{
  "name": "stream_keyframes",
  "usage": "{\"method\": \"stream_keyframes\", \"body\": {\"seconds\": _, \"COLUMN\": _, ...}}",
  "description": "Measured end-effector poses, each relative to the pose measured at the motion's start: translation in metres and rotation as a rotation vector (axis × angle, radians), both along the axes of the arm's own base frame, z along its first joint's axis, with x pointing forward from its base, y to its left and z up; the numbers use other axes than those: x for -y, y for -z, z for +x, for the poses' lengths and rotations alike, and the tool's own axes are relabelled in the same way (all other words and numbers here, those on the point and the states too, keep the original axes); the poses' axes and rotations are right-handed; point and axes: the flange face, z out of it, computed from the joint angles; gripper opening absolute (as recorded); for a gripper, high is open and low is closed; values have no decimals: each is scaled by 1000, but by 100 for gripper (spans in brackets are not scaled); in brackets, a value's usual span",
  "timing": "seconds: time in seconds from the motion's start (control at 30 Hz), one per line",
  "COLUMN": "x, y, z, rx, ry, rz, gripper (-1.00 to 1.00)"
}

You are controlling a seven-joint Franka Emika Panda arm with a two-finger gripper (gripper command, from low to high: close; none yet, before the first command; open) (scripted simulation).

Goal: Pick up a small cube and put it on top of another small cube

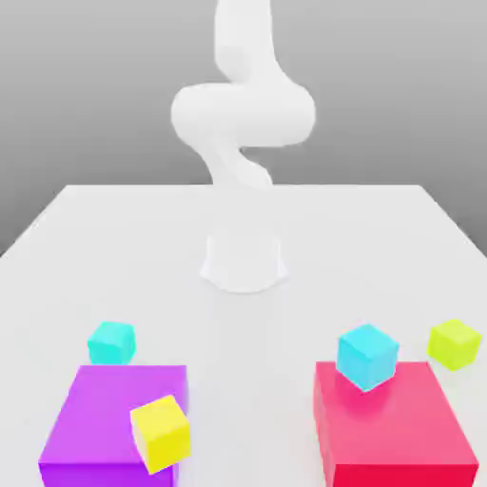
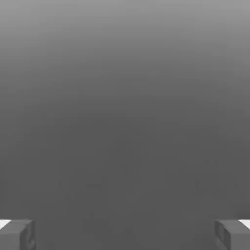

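Observation:
The small lime cube (image 1: 454, 343) sits on the white table at the exterior view's right, beside the red block. The small turquoise cube (image 1: 111, 342) rests at the exterior view's left, just behind the purple block. My white arm (image 1: 243, 114) rises from its base (image 1: 243, 262) at the back of the table, far from both cubes. In the hand view my gripper (image 2: 125, 234) is open, its two grey fingertips (image 2: 17, 233) wide apart with nothing between them, facing a plain grey background.
A big purple block (image 1: 100, 423) stands front left with a pure-yellow cube (image 1: 160, 434) at its near right corner. A big red block (image 1: 395, 428) stands front right, a larger sky-cyan cube (image 1: 367, 356) at its far edge. White table (image 1: 243, 323) lies between them.

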Motion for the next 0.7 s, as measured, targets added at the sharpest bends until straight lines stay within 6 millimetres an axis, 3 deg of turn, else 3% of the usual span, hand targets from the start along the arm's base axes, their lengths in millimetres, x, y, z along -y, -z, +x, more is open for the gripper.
{"method": "stream_keyframes", "body": {"seconds": 0.17, "x": -75, "y": 103, "z": 45, "rx": -152, "ry": -40, "rz": -83, "gripper": 0}}
{"method": "stream_keyframes", "body": {"seconds": 0.33, "x": -144, "y": 210, "z": 53, "rx": -291, "ry": -109, "rz": -144, "gripper": 0}}
{"method": "stream_keyframes", "body": {"seconds": 0.53, "x": -217, "y": 332, "z": 17, "rx": -451, "ry": -224, "rz": -180, "gripper": 0}}
{"method": "stream_keyframes", "body": {"seconds": 0.7, "x": -274, "y": 415, "z": -53, "rx": -585, "ry": -361, "rz": -180, "gripper": 0}}
